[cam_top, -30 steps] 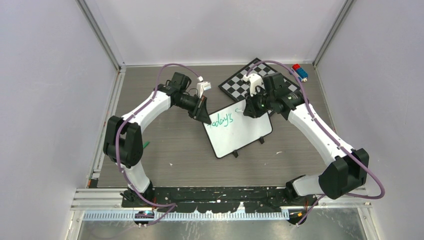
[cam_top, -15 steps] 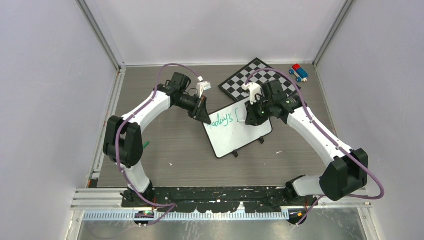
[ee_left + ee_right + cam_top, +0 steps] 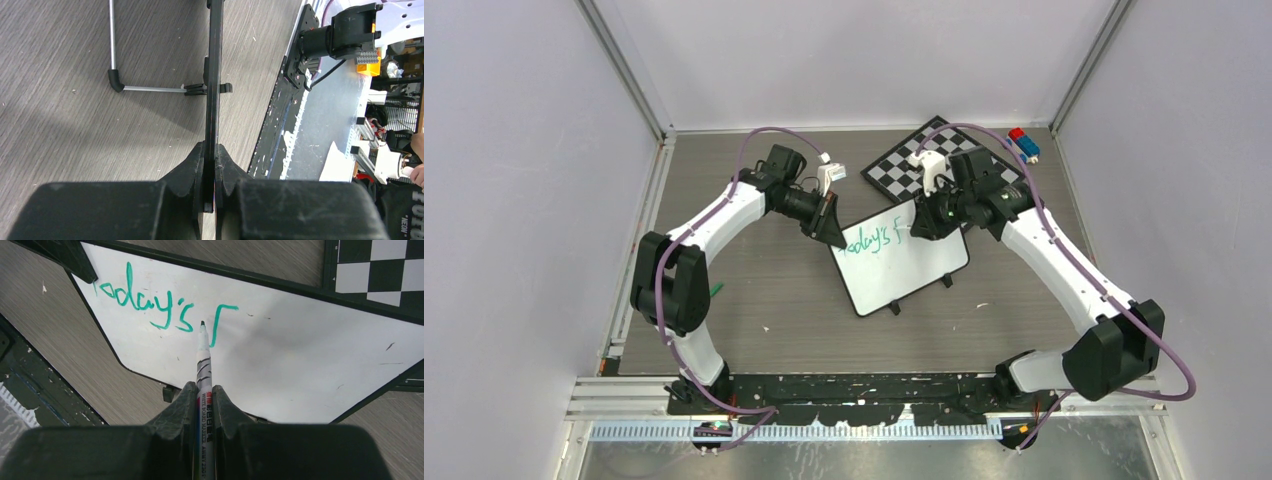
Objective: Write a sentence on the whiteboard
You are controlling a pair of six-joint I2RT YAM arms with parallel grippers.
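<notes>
The sentence is unfinished: green "today's" and the hooked stem of the next letter, written across the far part of the whiteboard. The whiteboard sits on the table between my two arms, turned at an angle, with its far edge just beside the chessboard. I cannot tell whether the two touch.

I judge the whiteboard light, thin and stiff, with a slick face. Standing on small feet, it would likely skid or rock under pen pressure, so the bare rim is the place to take it, clear of the wet ink. That is where my left gripper has it, both fingers pinched together on the dark edge near the start of the writing.

My right gripper is clamped on the marker, gripping the barrel well back from the nib. The barrel looks smooth and slim, so it could twist in my fingers if I bear down. The tip sits just left of the stem, about halfway up. I judge a light, short cross-stroke comes next.
</notes>
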